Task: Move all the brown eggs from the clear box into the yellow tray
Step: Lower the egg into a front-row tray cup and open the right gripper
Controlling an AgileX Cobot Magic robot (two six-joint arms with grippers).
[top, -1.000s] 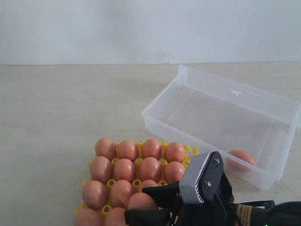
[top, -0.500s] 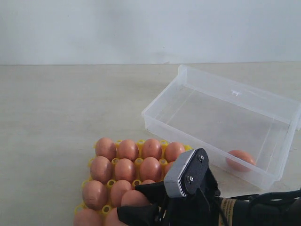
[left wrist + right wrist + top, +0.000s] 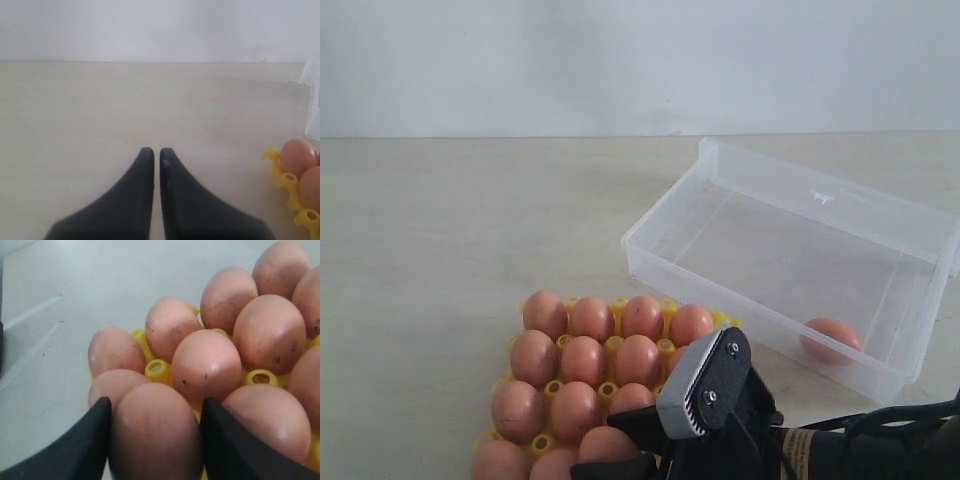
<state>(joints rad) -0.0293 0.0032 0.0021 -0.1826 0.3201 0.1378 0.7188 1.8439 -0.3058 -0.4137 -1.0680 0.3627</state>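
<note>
Brown egg [image 3: 156,440], grasped between the right hand [image 3: 155,407] fingers over the yellow tray [image 3: 159,369], is shown by both the right wrist view and the exterior view; another egg [image 3: 830,338], in the clear box [image 3: 840,205], only by the exterior view.

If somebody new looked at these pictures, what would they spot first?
Probably the yellow tray at the near left of the exterior view, packed with brown eggs. Over it, the right tool grips one more egg between its fingers. A single last egg lies in the near right corner of the clear box.
</note>
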